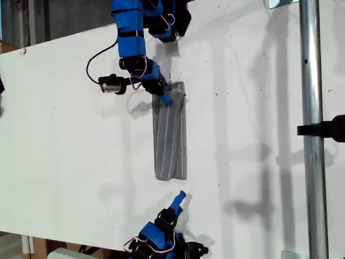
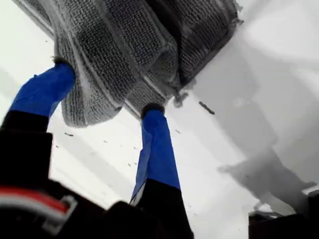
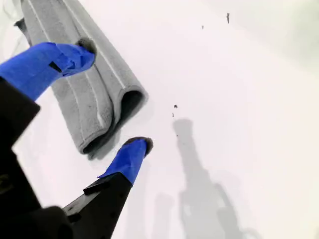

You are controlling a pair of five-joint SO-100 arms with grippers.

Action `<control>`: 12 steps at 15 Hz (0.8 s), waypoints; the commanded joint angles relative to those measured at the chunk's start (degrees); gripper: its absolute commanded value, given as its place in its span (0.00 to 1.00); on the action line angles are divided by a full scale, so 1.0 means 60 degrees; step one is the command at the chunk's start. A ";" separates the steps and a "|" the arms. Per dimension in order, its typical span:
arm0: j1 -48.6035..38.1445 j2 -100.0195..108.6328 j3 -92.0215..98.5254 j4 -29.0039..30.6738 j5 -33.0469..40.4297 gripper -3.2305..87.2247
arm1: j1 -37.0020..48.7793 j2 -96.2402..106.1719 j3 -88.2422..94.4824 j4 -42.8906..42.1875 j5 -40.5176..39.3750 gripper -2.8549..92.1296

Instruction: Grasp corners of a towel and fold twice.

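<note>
White tabletop fills most of the exterior view, lightly scuffed and speckled with small dark marks. A metal pole is seen running down the exterior view's right side, with a black clamp fixed to it at mid height.

The towel is found near the centre of the exterior view, folded into a long narrow strip that runs from the upper centre down toward the lower centre. Pale stripes are seen along its length. The nearer end, in the second wrist view, is shown as rolled layers lying flat on the table.

One arm is seen entering from the exterior view's top edge. My first gripper is placed at the strip's far end. In the first wrist view the two blue fingers are spread apart, and the cloth's end is bunched at their tips; no firm clamp on the fabric is shown.

My second gripper is seen at the exterior view's lower centre, just short of the strip's near end and not touching it. Its jaws are held apart, with the folded end lying between and beyond the fingertips in the second wrist view.
</note>
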 commanded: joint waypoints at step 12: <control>0.0410 0.4160 0.2256 0.0615 -0.1055 0.34 | 0.1025 -0.5186 -0.3223 -0.1875 -0.0132 0.19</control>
